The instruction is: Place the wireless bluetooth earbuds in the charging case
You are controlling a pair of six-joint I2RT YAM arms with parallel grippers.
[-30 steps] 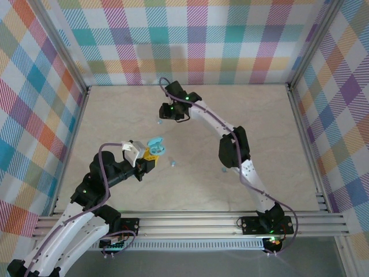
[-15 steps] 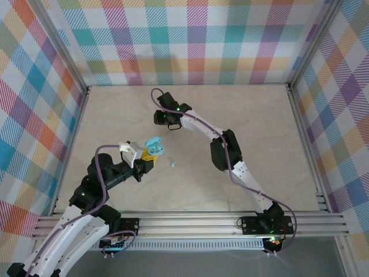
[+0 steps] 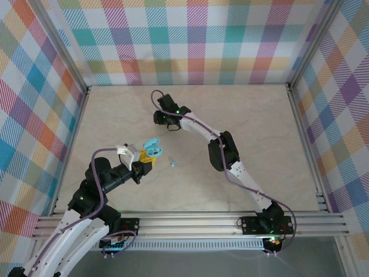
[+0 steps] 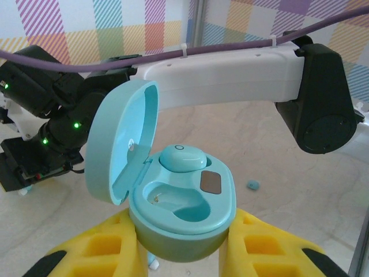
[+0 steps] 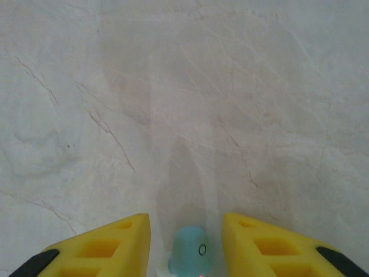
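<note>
My left jaws clamp the open charging case, one earbud seated; my right jaws straddle a second earbud, grip uncertain.

Beige marble-look tabletop with thin veins, super bright rainbow plaid walls on three sides, silver aluminium frame rails along the near edge

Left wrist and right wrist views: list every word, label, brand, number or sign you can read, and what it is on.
No words, brands or numbers can be read anywhere.
Seated earbud in the open case: a small ring mark, no letters.
Loose earbud between the right gripper's fingers: a small ring mark, no letters.
Case lid, inside: a faint mark, too small to read.
</note>
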